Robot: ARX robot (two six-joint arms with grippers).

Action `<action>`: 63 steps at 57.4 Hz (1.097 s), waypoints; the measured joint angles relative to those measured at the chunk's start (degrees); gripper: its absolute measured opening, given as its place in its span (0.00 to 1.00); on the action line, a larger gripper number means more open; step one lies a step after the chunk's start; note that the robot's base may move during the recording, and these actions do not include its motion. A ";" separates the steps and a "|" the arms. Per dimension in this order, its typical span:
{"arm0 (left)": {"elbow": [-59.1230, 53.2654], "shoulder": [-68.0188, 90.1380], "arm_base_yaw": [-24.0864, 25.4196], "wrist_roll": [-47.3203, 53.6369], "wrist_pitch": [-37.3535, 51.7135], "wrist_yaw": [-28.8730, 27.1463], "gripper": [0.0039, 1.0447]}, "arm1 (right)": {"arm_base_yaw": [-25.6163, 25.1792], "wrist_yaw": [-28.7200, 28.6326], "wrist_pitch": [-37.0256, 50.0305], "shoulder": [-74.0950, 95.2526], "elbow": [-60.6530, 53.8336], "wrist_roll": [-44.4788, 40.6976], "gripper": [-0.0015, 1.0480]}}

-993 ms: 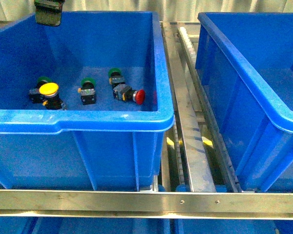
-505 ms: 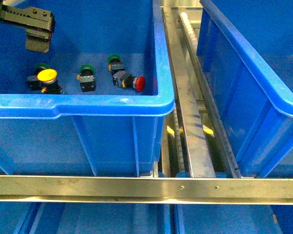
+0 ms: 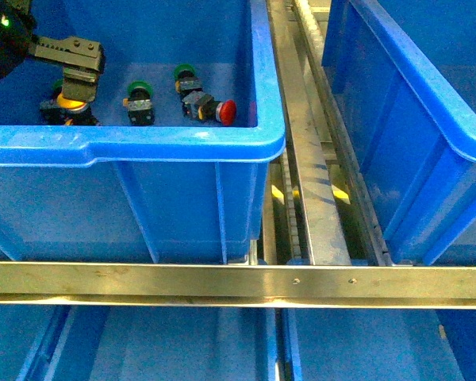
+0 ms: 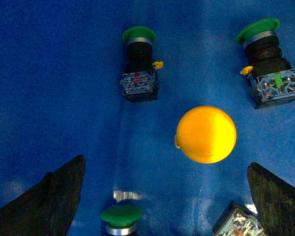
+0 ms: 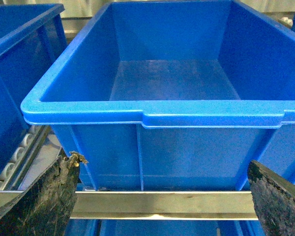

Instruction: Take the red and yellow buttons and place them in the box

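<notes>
Yellow button (image 4: pixel 206 133): round glossy cap facing up, on the floor of the left blue bin (image 3: pixel 174 147) among green switches (image 4: pixel 139 64). A red button (image 3: pixel 226 111) lies on its side nearer the right wall. Left gripper (image 4: pixel 164 164) is spread wide over the yellow cap, and right gripper (image 5: pixel 160 162) is likewise spread, facing a second blue bin (image 5: pixel 152 115) on the metal rack (image 3: pixel 222 286).

The left arm (image 3: pixel 1 49) is black and rounded, with a green light (image 3: pixel 4 21) and a grey metal bracket (image 3: pixel 67 51). The left end effector (image 4: pixel 164 166) and right end effector (image 5: pixel 163 162) have dark, coarse, wedge-shaped fingers (image 4: pixel 49 196), the right's tips chipped pale.
</notes>
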 joint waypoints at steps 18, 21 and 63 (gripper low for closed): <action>4.11 3.82 -0.07 -0.02 -0.81 -0.83 0.93 | 0.00 0.00 0.00 0.00 0.00 0.00 0.94; 4.24 4.09 -0.07 0.00 -0.81 -0.68 0.93 | 0.00 0.02 0.00 0.00 0.00 0.00 0.94; 9.84 10.19 -1.20 -1.51 -2.45 -1.55 0.93 | 0.00 0.00 0.00 0.00 0.00 0.00 0.94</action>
